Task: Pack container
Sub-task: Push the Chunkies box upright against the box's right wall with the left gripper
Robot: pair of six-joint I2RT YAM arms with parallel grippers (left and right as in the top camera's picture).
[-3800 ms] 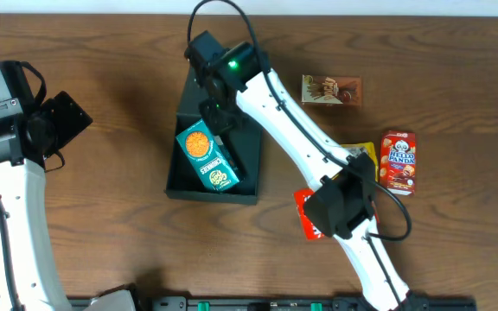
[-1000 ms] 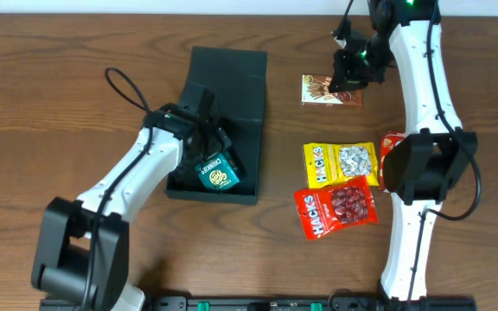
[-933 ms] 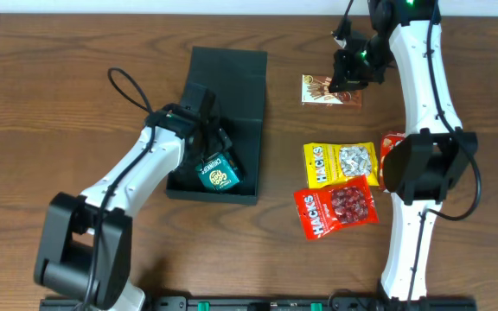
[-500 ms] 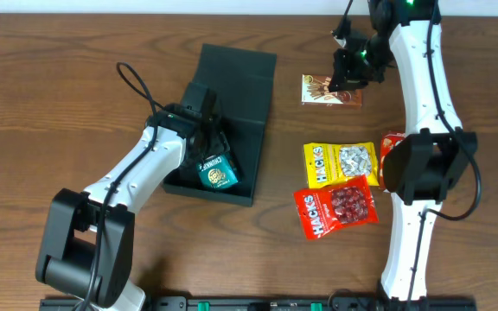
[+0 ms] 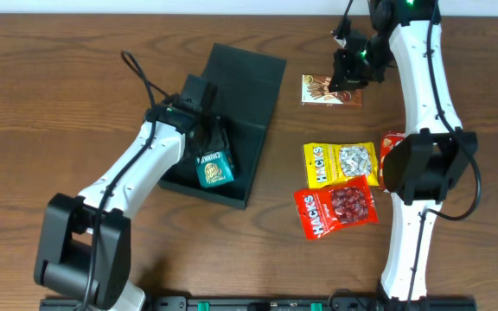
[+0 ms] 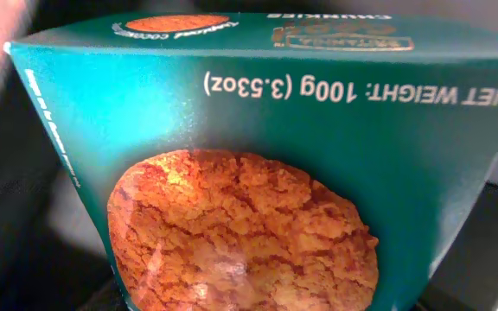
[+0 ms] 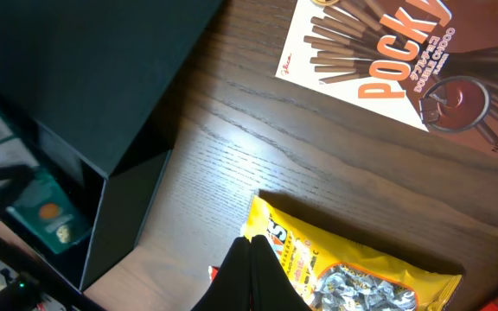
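Note:
The container (image 5: pixel 251 79), a dark green-black box, lies skewed at the table's centre left with its lid open. It also shows in the right wrist view (image 7: pixel 76 78). A teal cookie box (image 5: pixel 215 167) leans inside it. My left gripper (image 5: pixel 203 130) is down over that box's upper end. The cookie box (image 6: pixel 258 173) fills the left wrist view, so my fingers are hidden and a hold cannot be made out. My right gripper (image 5: pixel 345 76) hovers shut and empty near the Pocky box (image 5: pixel 331 91), its fingertips (image 7: pixel 251 242) pressed together above the wood.
A yellow Hacks bag (image 5: pixel 340 162) and a red Hacks bag (image 5: pixel 335 207) lie right of the container. A red snack box (image 5: pixel 390 141) is mostly hidden under the right arm. The Pocky box (image 7: pixel 387 60) and yellow bag (image 7: pixel 361 272) show in the right wrist view.
The container has pivoted, its far end swinging right, and the cookie box turned with it. My left gripper moved well down and across to the cookie box. The right arm has moved across to the Pocky box.

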